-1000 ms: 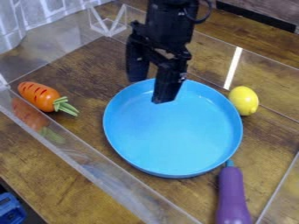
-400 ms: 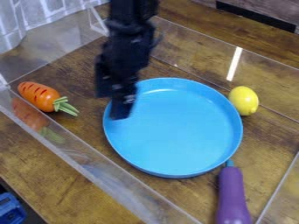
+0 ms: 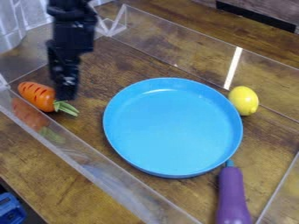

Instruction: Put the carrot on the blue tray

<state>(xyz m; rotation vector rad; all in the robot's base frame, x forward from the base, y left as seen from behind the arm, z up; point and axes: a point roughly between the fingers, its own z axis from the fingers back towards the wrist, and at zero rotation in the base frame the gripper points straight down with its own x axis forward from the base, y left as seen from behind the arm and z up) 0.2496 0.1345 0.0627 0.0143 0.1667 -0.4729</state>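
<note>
The carrot (image 3: 38, 95) lies on its side on the wooden desk (image 3: 176, 52), off to the left of the blue tray (image 3: 173, 125) and well clear of its rim, tucked close to the clear wall (image 3: 70, 149) along the near edge. Orange body points up and left, green leafy top points down and right toward the tray. The gripper (image 3: 65, 86) hangs right above it, aimed straight down, fingers spread as wide as they go and holding nothing. Its tips sit over the leafy end rather than the fat middle of the body, and I can't tell whether they touch the carrot.

So this looks like the reach-and-line-up step, with the pick itself not yet made. To do it well, I'd say centre the fingers over the thick orange part, not the leaves, which would likely slip or bend. The fingers should straddle the carrot across its short width, so the wrist wants to sit square to that diagonal. Come down low enough to catch the body below its widest line, then close. The clear wall is close, so watch that outer finger. The lemon (image 3: 243, 99) and eggplant (image 3: 232, 197) sit far right, out of the way, and the tray is bare.
</note>
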